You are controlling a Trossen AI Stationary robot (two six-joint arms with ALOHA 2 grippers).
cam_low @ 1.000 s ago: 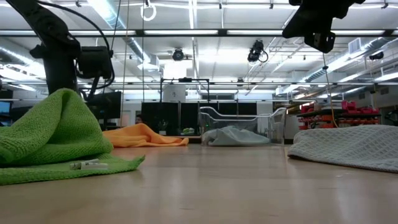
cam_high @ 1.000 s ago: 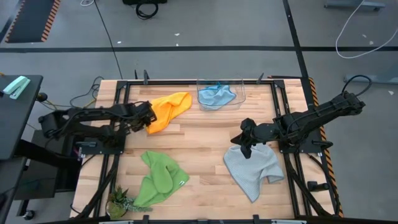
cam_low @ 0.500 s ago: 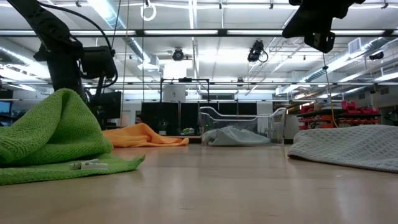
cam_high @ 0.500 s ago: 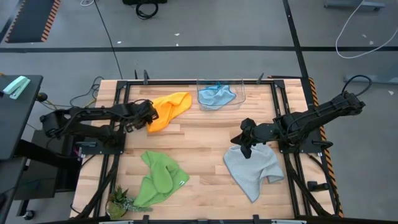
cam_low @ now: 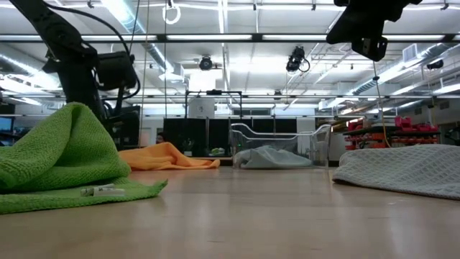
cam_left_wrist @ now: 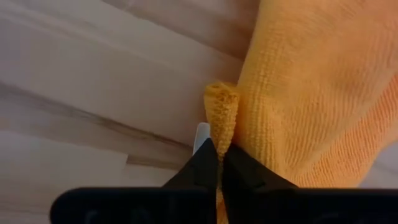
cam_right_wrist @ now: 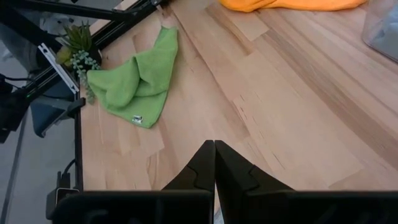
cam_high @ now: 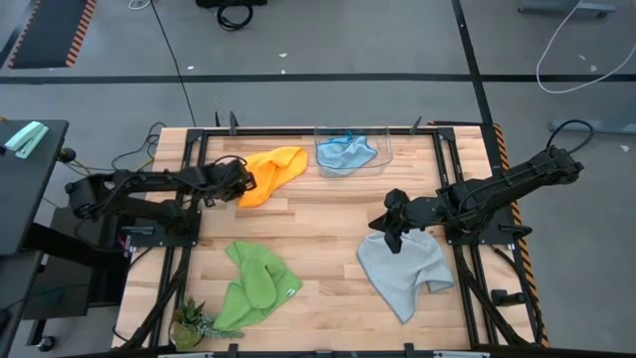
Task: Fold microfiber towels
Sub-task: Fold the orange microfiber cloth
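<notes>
The yellow-orange towel (cam_high: pixel 273 169) lies crumpled at the table's far left, and my left gripper (cam_high: pixel 244 183) is shut on its left edge. The light grey towel (cam_high: pixel 405 270) lies spread at the near right. My right gripper (cam_high: pixel 394 239) hangs shut above its far left corner, clear of it and high over the table in the low view (cam_low: pixel 363 39). The bright green towel (cam_high: pixel 253 286) lies bunched at the near left. The light blue towel (cam_high: pixel 346 152) rests inside a clear bin at the far edge. My left gripper pinches a raised ridge of the orange towel's left edge (cam_left_wrist: pixel 221 115) between its two fingertips (cam_left_wrist: pixel 205 163). The fingers come from above, slanting down from the table's left. The pinched cloth stands up as a narrow fold; the rest of the towel lies on the table.
The clear bin (cam_high: pixel 383 144) stands at the far middle. A small potted plant (cam_high: pixel 191 320) sits at the near left corner, beside the green towel. Bare wood (cam_high: pixel 318 214) lies between the towels in the table's middle. Black frame rails run along both sides.
My left gripper has tipped further down and shut on the orange towel's left edge, gathering it into a small upright ridge. The towel's near left tip has drawn in a little. My right gripper has kept still.
</notes>
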